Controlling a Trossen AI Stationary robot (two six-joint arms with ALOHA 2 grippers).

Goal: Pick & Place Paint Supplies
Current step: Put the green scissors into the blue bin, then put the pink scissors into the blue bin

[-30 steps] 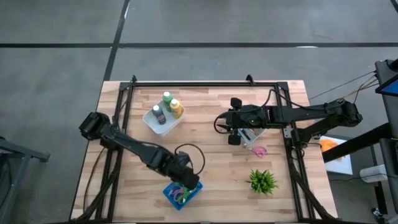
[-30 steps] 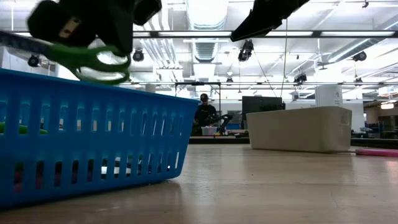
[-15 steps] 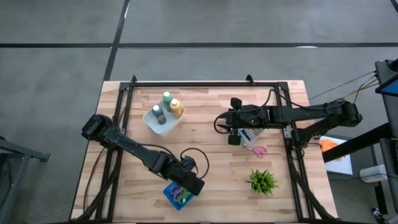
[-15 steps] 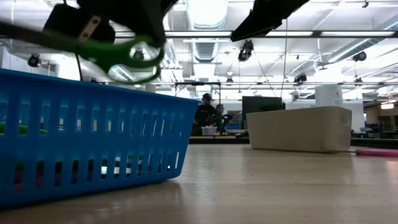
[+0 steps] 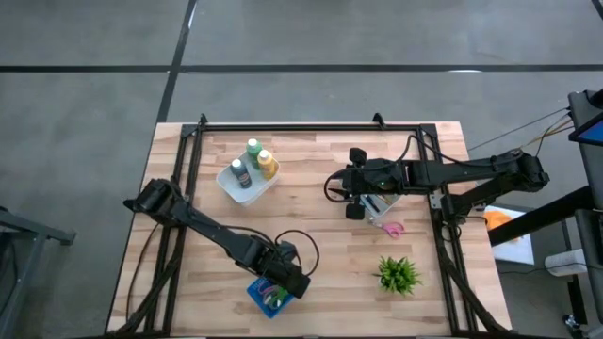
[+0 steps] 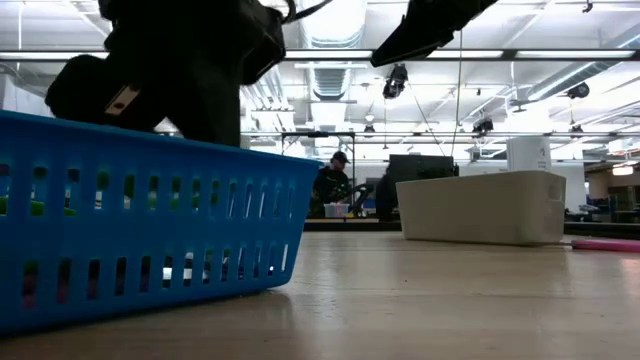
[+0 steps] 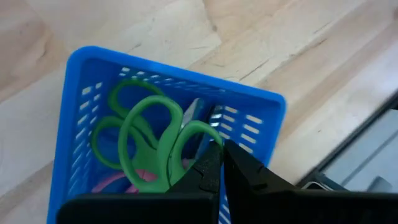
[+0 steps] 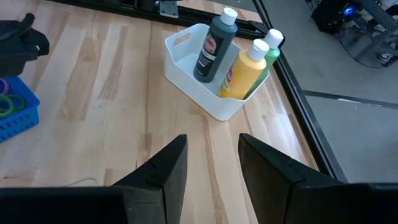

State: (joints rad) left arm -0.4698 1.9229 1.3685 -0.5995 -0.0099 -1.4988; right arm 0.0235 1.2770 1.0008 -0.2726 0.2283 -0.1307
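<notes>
Lowering green scissors [image 7: 163,146] into blue basket [image 7: 93,74] w/ left gripper [image 7: 219,163] pinched shut on a handle loop; releasing only once low, else snagging. Right gripper [image 8: 210,163] hovering half-open mid-surface. Squeeze bottles [image 5: 252,162] sitting in white bin [image 5: 231,185].

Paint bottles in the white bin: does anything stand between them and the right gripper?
Nothing visible does. Bare tabletop lies between the open right gripper and the white bin holding the paint bottles; the blue basket sits off to one side.

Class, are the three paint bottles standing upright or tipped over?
Upright: the paint bottles stand in the white tub, caps up.
</notes>
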